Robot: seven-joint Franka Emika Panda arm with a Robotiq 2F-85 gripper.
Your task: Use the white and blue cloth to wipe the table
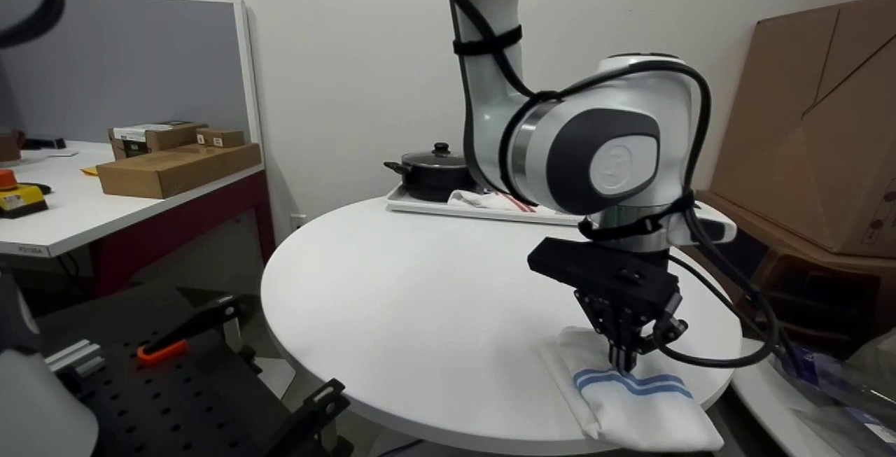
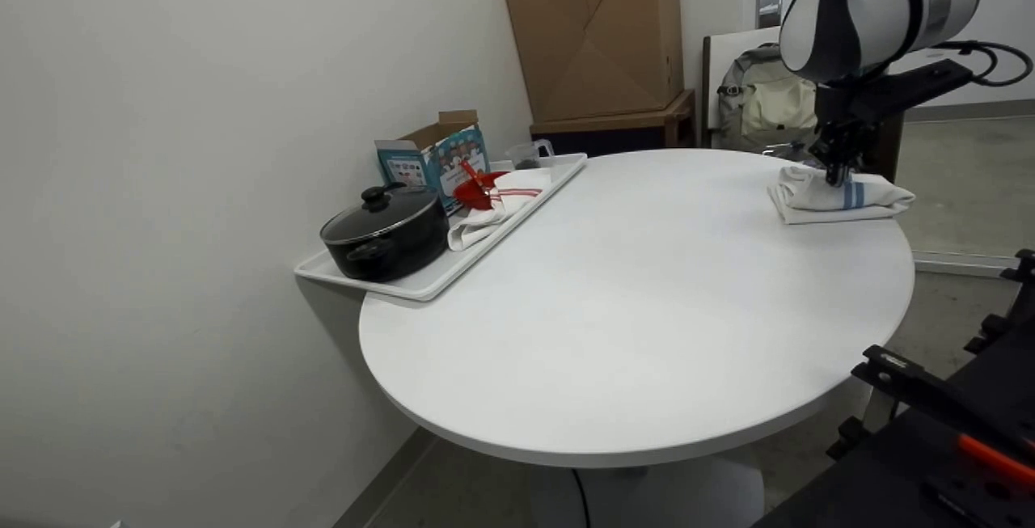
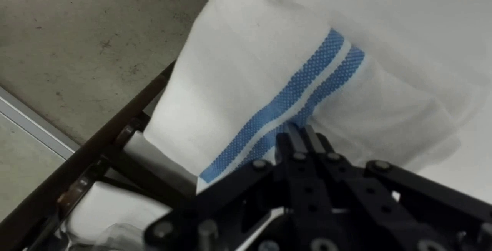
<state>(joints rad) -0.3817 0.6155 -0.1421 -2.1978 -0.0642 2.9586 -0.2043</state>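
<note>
The white and blue cloth [image 1: 651, 422] lies folded on the round white table [image 1: 392, 317], at the table's edge and partly over it. It also shows in an exterior view [image 2: 877, 198] and in the wrist view [image 3: 238, 74], where its two blue stripes run under my fingertips. My gripper [image 1: 621, 366] points down with its fingertips pressed into the cloth at the stripes. In the wrist view the fingers [image 3: 303, 132] are nearly together, with bunched cloth between the tips. The very tips are hidden in the fabric. The gripper also shows in an exterior view [image 2: 838, 176].
A white tray [image 2: 437, 289] at the table's wall side holds a black lidded pot [image 2: 388, 233], a red-striped cloth [image 2: 485, 225], a blue box [image 2: 461, 156], a red item and a clear jug [image 2: 530, 154]. A large cardboard box [image 1: 812, 128] stands beyond the table.
</note>
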